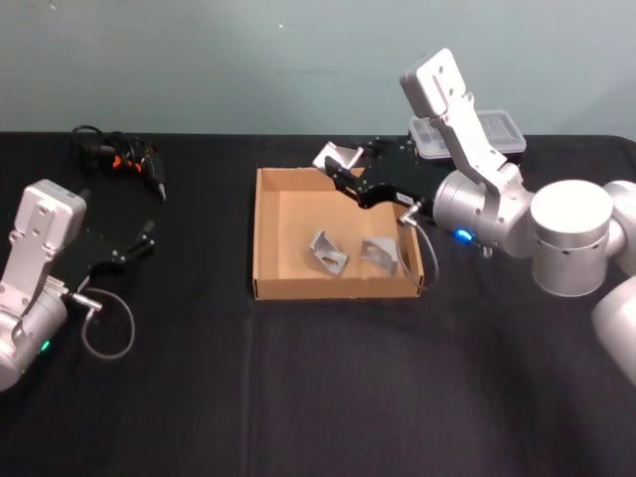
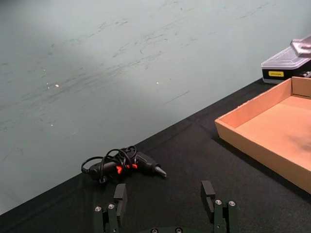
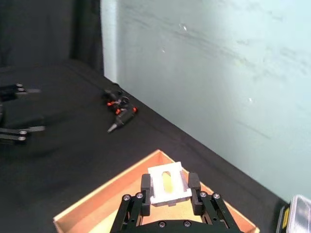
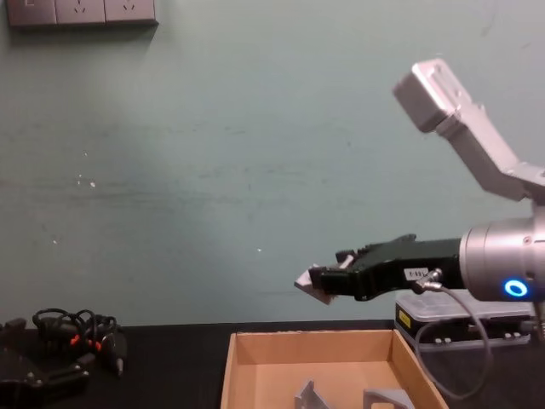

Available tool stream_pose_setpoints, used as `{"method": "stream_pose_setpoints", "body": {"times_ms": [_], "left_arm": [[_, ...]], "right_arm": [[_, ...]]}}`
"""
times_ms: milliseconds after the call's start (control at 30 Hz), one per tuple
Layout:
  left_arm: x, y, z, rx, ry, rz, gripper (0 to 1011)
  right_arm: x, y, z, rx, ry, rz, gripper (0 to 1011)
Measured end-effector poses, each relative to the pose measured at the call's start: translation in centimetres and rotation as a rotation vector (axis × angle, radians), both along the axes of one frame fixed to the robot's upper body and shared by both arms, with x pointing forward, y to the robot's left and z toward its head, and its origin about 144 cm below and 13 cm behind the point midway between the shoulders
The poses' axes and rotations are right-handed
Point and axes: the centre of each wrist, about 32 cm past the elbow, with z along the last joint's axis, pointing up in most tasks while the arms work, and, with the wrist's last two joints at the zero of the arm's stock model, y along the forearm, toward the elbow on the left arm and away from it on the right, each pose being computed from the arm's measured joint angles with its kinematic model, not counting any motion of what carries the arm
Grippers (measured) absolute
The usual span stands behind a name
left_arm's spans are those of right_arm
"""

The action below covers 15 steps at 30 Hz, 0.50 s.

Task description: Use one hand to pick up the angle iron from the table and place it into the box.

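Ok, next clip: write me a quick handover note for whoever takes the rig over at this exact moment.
Right gripper: shut on a silver metal angle iron, held in the air above the far edge of the shallow tan cardboard box.
Left gripper: open, parked low over the black table on the left.
Done: two angle irons already lie in the box.
Left: lower and release the held one.

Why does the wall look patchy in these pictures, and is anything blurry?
Left wrist view: a pale band of light crosses the wall. Right wrist view: the wall is brighter than a dark strip beside it, and the left hand far off is soft. Head view: the angle iron in the right hand looks washed out.
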Motion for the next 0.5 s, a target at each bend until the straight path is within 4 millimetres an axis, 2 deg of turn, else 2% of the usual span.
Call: {"method": "stream_pose_setpoints", "body": {"times_ms": [500], "left_arm": [[0.0, 0.0, 0.0, 0.0, 0.0, 0.0, 1000]], "right_arm": [[2.7, 0.5, -1.7, -0.038, 0.101, -0.08, 459]]}}
